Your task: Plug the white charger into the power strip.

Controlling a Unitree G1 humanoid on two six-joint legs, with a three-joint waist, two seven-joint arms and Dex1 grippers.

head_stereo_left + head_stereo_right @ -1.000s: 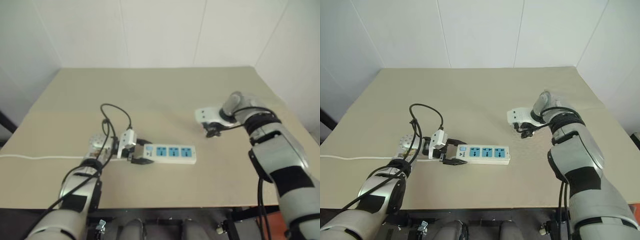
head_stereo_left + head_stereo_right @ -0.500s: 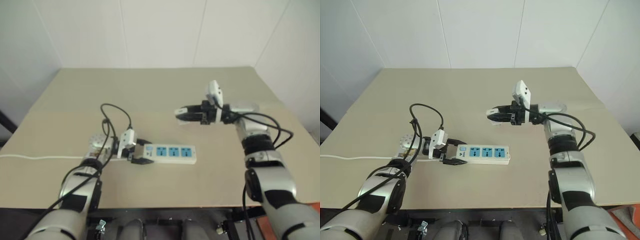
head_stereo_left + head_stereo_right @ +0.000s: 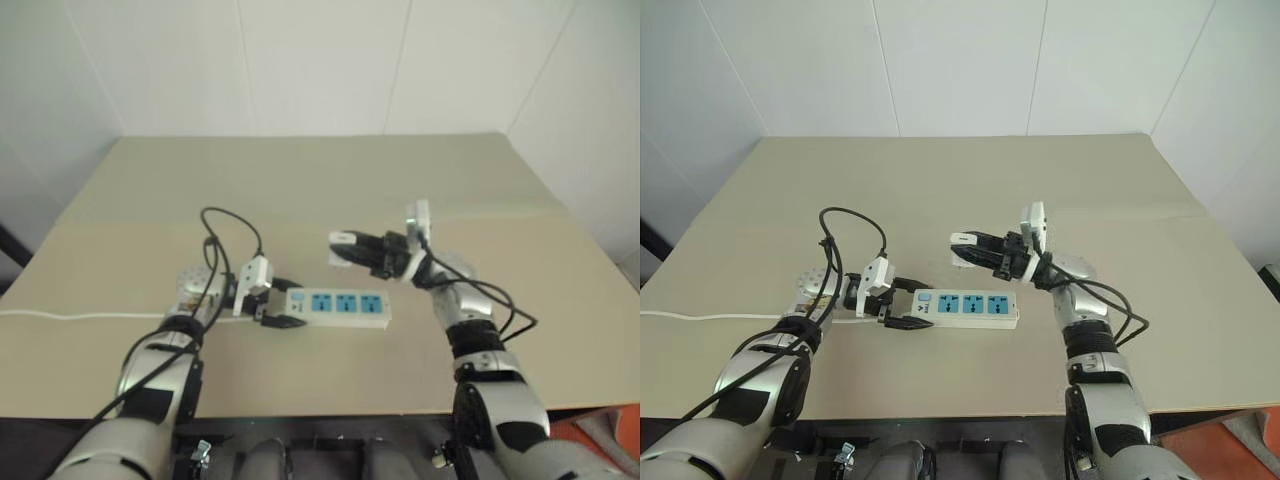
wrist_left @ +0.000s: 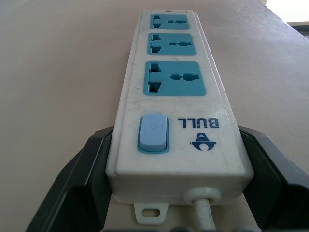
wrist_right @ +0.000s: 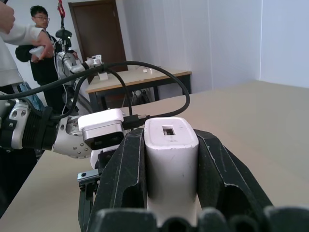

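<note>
White and long, the power strip (image 3: 335,307) lies flat on the tan table (image 3: 330,180), a bit below the middle of the left eye view. It has three blue sockets (image 4: 175,78) in a row and a pale blue switch (image 4: 153,133) at one end. My left gripper (image 3: 279,308) is clamped on that switch end, one black finger (image 4: 79,169) on each long side of the strip. A thin white cord (image 3: 70,316) runs from there to the left edge of the frame.

My right gripper (image 3: 965,248) is up in the air near the middle of the frame, just above and behind the strip, not touching it. It points to the left side of the picture. It is squeezed tight on the white charger (image 5: 171,154) (a small white block with a little square hole at its tip). A person (image 5: 41,53) stands in the upper left of the right wrist view, far back in the room.
</note>
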